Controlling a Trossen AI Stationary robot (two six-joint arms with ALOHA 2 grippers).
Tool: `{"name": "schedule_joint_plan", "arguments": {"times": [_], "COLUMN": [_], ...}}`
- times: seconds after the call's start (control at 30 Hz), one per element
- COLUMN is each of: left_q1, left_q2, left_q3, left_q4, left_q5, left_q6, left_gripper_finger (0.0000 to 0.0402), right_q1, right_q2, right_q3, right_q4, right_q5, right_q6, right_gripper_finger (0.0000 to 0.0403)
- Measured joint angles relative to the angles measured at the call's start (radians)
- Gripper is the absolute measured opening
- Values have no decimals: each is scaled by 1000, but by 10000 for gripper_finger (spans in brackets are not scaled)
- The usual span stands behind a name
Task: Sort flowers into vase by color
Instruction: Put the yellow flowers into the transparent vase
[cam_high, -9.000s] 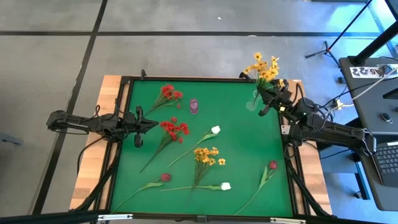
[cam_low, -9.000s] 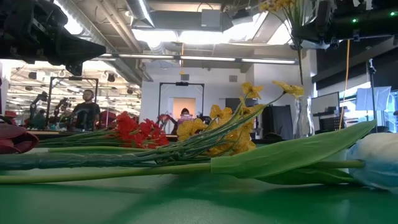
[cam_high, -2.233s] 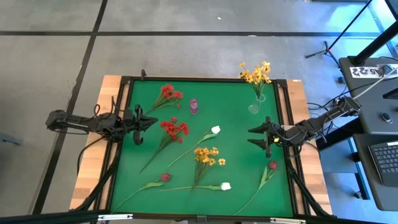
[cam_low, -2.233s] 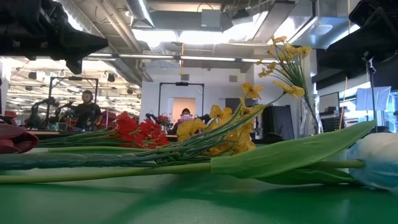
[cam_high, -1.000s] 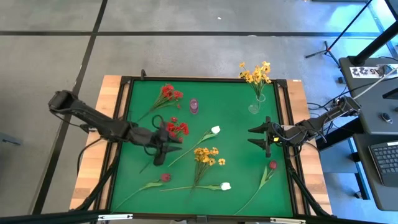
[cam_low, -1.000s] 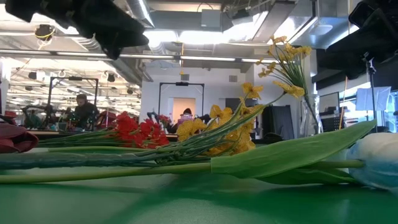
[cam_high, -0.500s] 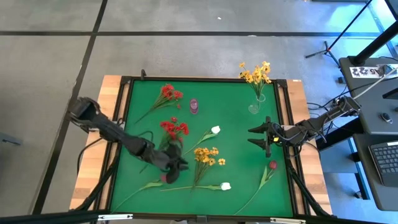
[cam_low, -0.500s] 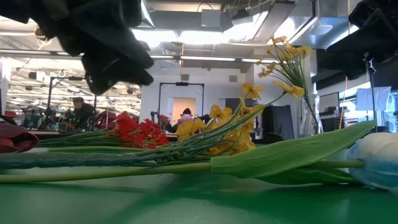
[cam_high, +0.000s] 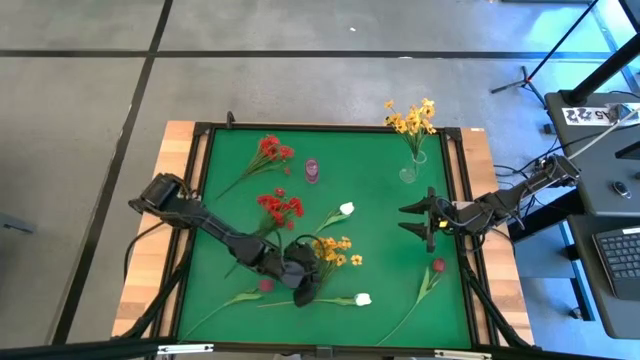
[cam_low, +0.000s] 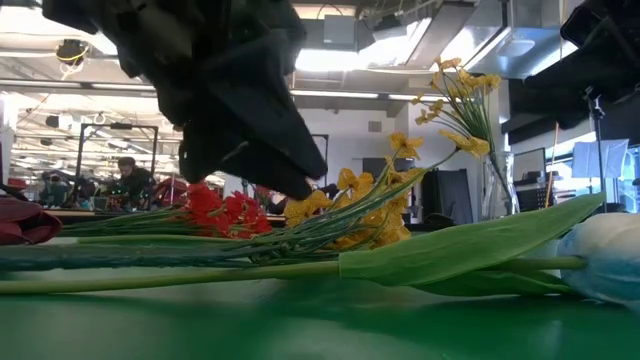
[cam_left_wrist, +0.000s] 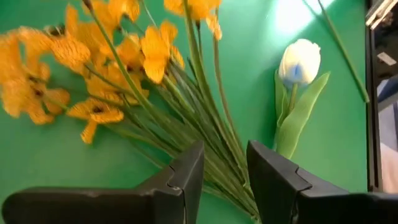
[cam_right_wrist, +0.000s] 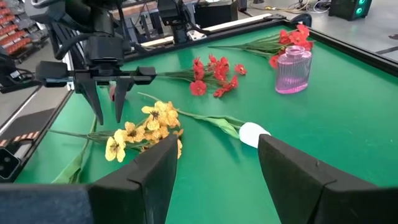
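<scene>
My left gripper (cam_left_wrist: 225, 171) hangs open and empty over the stems of the yellow spray (cam_left_wrist: 130, 68); a white bud (cam_left_wrist: 299, 61) lies just beyond; my right gripper (cam_high: 418, 218), open, waits well apart.

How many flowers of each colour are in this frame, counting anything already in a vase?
red sprays: 2
yellow sprays: 2, one on the mat, one in the clear vase
white buds: 2
maroon buds: 2
Total: 8
</scene>
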Motion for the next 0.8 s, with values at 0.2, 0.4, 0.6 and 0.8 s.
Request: {"name": "schedule_joint_plan", "arguments": {"times": [0.2,0.4,0.6,0.8], "left_q1": [3,3,21,37], "left_q2": [28,59,90,97], "left_q3": [1,1,1,1], "left_q4": [6,17,36,39], "left_q5": [32,48,51,52], "left_q6": [-27,-29,-29,-28], "left_gripper_finger": [117,117,117,117], "right_q1": [0,0,0,0], "right_q2": [0,0,0,0], "right_q3": [0,0,0,0], "right_q4": [-9,16,15,13], "right_q5": [0,-12,-19,-19], "right_q6": [1,2,2,9], "right_gripper_finger": [223,223,223,223]}}
